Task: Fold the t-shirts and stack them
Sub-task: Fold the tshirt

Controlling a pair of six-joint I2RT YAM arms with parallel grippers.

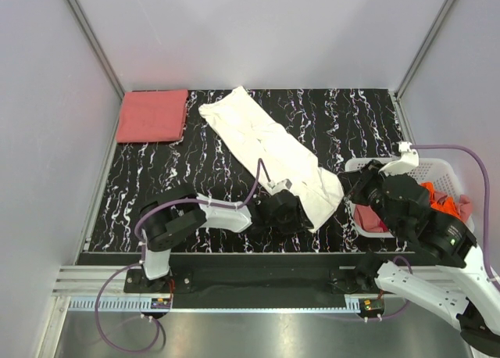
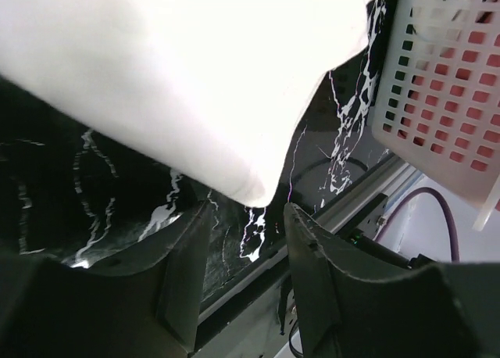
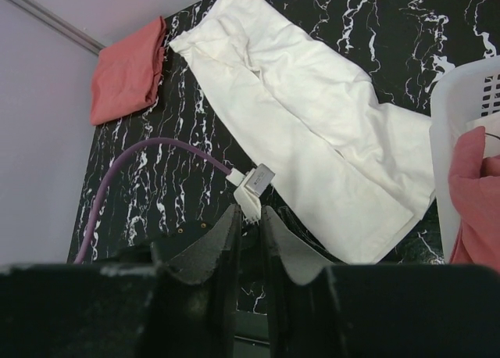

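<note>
A cream-white t-shirt, folded into a long strip, lies diagonally on the black marbled table, from the back centre to the front right. It also shows in the right wrist view. My left gripper sits low at its near end. In the left wrist view the jaws are open and empty, and the shirt's corner hangs just ahead of the fingertips. My right gripper hovers near the shirt's near right edge. Its jaws are nearly together and hold nothing. A salmon-pink folded t-shirt lies at the back left.
A white slatted basket stands at the right. It holds an orange shirt and a pink shirt. Its wall is close to my left gripper. The left arm's purple cable arches over the table. The metal rail runs along the near edge.
</note>
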